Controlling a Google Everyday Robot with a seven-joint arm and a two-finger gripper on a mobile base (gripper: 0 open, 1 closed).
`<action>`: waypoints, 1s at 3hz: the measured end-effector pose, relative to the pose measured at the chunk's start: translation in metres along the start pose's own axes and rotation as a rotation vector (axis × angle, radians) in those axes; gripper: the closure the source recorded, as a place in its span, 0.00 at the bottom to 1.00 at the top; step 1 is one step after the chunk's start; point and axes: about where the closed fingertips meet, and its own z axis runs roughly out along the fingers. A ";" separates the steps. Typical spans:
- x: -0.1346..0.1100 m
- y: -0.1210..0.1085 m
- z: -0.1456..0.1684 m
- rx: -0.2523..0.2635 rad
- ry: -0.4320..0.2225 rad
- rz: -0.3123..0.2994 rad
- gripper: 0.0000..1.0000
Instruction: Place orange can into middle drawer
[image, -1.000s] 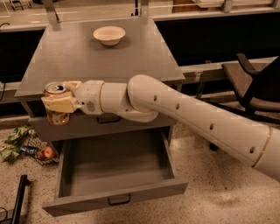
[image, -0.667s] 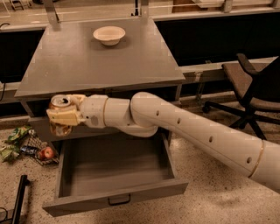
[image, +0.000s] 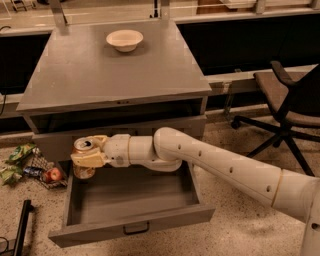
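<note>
My gripper (image: 86, 158) is shut on the orange can (image: 83, 150), holding it upright with its silver top showing. The can hangs over the back left corner of the open middle drawer (image: 131, 199), just above its left wall. The drawer is pulled out wide and its plain grey inside holds nothing. Its black bar handle (image: 136, 230) shows on the front. My white arm (image: 215, 162) reaches in from the lower right across the drawer.
A cream bowl (image: 124, 39) sits at the back of the grey cabinet top (image: 110, 75). Snack bags and an apple (image: 52, 174) lie on the floor left of the drawer. A black office chair (image: 290, 107) stands at right. A dark bar (image: 20, 225) lies at lower left.
My gripper has lowered with the can from the cabinet's front edge down to the back left of the open drawer, and the arm has dropped with it.
</note>
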 end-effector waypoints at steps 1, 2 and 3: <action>0.000 0.000 0.000 0.000 0.000 0.000 1.00; 0.011 0.000 0.007 0.005 -0.007 0.028 1.00; 0.038 0.000 0.011 0.031 0.029 0.073 1.00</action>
